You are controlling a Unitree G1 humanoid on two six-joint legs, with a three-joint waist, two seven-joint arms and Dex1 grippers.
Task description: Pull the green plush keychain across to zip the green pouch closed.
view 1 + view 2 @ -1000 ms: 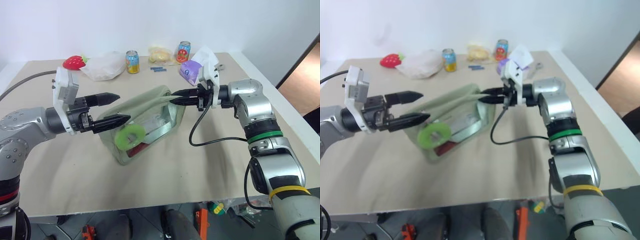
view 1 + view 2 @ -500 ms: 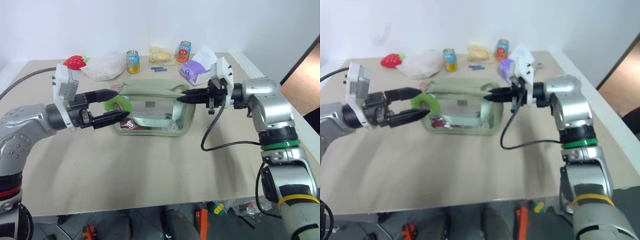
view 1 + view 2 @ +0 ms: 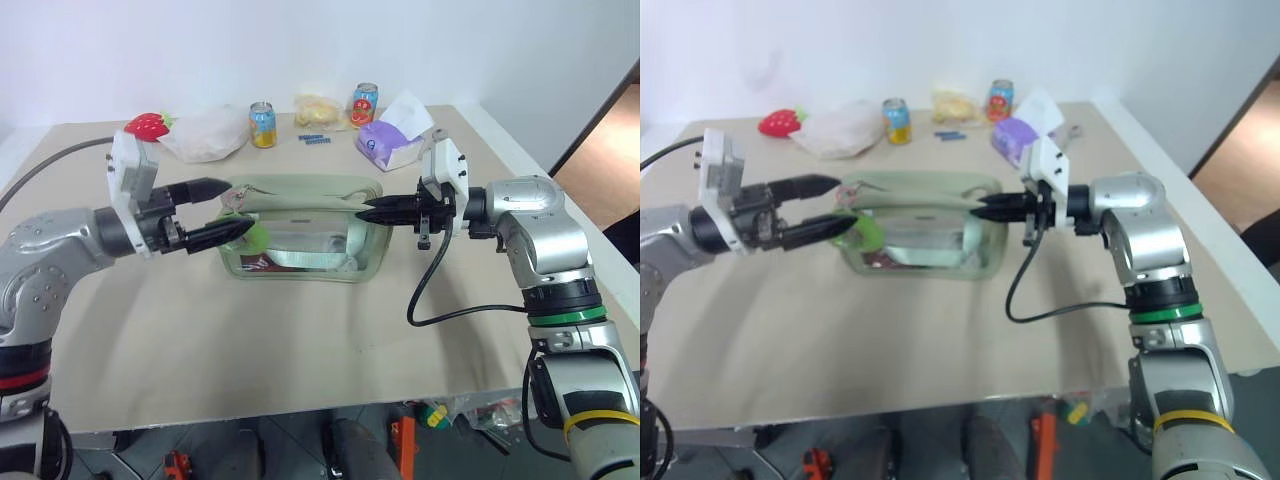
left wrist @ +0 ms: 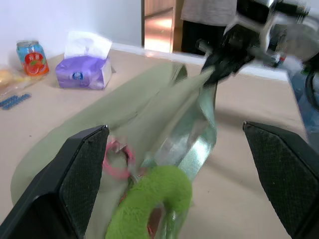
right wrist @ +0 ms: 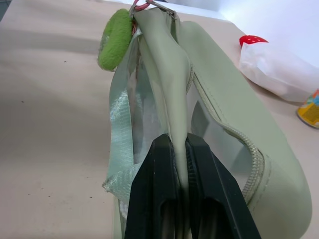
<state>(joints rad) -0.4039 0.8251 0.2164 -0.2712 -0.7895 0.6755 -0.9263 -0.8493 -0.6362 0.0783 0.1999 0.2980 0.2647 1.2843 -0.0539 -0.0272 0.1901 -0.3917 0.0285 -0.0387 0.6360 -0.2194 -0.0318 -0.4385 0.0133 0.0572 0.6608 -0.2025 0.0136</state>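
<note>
Counter (image 3: 300,350): beige, carrying 1 green pouch (image 3: 300,205) at centre. Right hand (image 3: 367,213): clenched on pouch fabric at its 3 o'clock end. Left hand (image 3: 238,208): released, fingers wide, straddling the 9 o'clock end. Green plush keychain (image 4: 149,201): hanging at that end, between the left fingers.

A beige rectangular table (image 3: 300,340) carries a pale olive-green fabric pouch (image 3: 300,232) at centre; toward twelve o'clock lie a red strawberry plush (image 3: 147,125), white plastic bag (image 3: 205,133), two drink cans (image 3: 264,124), and a purple tissue pack (image 3: 390,145).
</note>
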